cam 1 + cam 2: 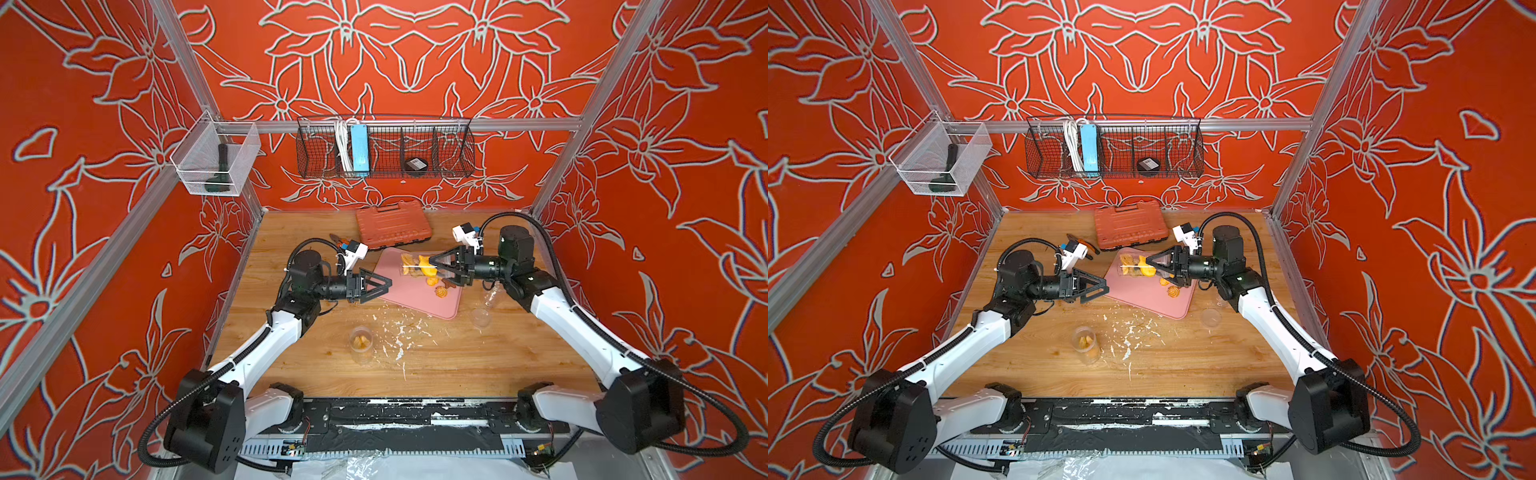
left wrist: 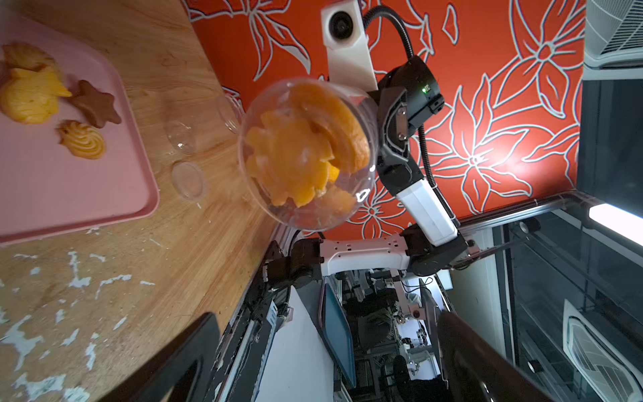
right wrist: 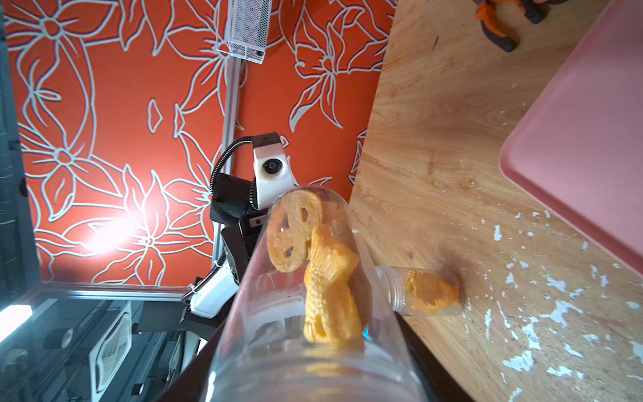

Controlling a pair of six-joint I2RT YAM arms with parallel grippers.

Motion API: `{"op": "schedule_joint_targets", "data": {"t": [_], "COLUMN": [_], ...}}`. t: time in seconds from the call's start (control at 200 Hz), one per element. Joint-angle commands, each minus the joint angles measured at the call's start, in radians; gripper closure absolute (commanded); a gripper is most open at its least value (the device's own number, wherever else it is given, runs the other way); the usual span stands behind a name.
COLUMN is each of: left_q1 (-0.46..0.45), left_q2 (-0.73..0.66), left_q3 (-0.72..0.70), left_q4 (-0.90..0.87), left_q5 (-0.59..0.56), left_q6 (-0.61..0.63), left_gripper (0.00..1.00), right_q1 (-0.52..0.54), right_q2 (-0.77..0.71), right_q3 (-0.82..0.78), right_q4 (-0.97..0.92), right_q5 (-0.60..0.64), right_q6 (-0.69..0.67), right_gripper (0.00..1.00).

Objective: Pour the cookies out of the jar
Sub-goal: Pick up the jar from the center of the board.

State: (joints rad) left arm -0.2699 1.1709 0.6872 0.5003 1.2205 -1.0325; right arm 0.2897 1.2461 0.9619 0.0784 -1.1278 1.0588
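Lower centre, both top views: spare jar (image 1: 360, 344) upright on wooden table (image 1: 478, 365), orange pieces inside; white flecks (image 1: 399, 337) beside it.
Mid frame, left: left gripper (image 1: 380, 286) spread wide, empty, just beside pink tray (image 1: 399, 305).
Mid frame, right: right gripper (image 1: 438, 268) pinching jar (image 1: 411, 267), held sideways above tray.
Cookies (image 1: 424, 266): several inside jar, four on tray below.
Upper centre: orange tool case (image 1: 392, 224); wire basket (image 1: 384, 124) holding blue power strip (image 1: 358, 149) and black disc (image 1: 415, 164), label too small to read.

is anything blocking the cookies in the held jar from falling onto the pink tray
Nothing visible. The jar, held by the right gripper, lies roughly level above the pink tray, mouth uncapped; the cookies just sit inside. The open left gripper is apart from it.
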Motion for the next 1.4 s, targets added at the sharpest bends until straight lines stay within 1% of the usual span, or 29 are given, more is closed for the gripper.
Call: {"op": "schedule_joint_targets", "data": {"t": [0.0,0.05,0.14,0.205,0.305,0.475,0.601,0.751,1.076,1.176,1.286,1.396], "left_q1": [-0.022,-0.035,-0.063,-0.075,-0.075,-0.077,-0.083,-0.084,-0.090,-0.094,-0.094,-0.094], "left_q2": [0.018,0.033,0.061,0.077,0.103,0.149,0.170,0.177,0.161,0.161,0.161,0.163], "left_q3": [0.015,0.025,0.062,0.077,0.093,0.119,0.139,0.138,0.138,0.143,0.141,0.143], "left_q4": [0.234,0.263,0.224,0.236,0.277,0.391,0.387,0.385,0.333,0.293,0.291,0.289], "left_q5": [0.052,0.056,0.059,0.053,0.049,0.040,0.031,0.028,0.042,0.048,0.047,0.047], "left_q6": [-0.152,-0.173,-0.140,-0.148,-0.180,-0.274,-0.284,-0.297,-0.266,-0.237,-0.236,-0.239], "left_gripper": [0.02,0.02,0.02,0.02,0.02,0.02,0.02,0.02,0.04,0.06,0.10,0.12], "right_q1": [-0.004,-0.003,0.001,0.007,0.021,0.061,0.092,0.108,0.112,0.116,0.120,0.124], "right_q2": [-0.014,-0.013,-0.016,-0.021,-0.030,-0.033,-0.034,-0.035,-0.027,-0.027,-0.026,-0.031], "right_q3": [-0.004,-0.002,-0.005,-0.010,-0.020,-0.023,-0.021,-0.015,-0.025,-0.026,-0.026,-0.032], "right_q4": [0.127,0.130,0.157,0.162,0.170,0.178,0.172,0.115,0.112,0.107,0.091,0.089], "right_q5": [-0.066,-0.072,-0.091,-0.093,-0.087,-0.086,-0.083,-0.071,-0.044,-0.046,-0.043,-0.038], "right_q6": [0.084,0.088,0.108,0.111,0.115,0.118,0.108,0.065,0.060,0.057,0.043,0.041], "right_gripper": [0.41,0.40,0.40,0.41,0.40,0.40,0.40,0.40,0.41,0.40,0.41,0.41]}}
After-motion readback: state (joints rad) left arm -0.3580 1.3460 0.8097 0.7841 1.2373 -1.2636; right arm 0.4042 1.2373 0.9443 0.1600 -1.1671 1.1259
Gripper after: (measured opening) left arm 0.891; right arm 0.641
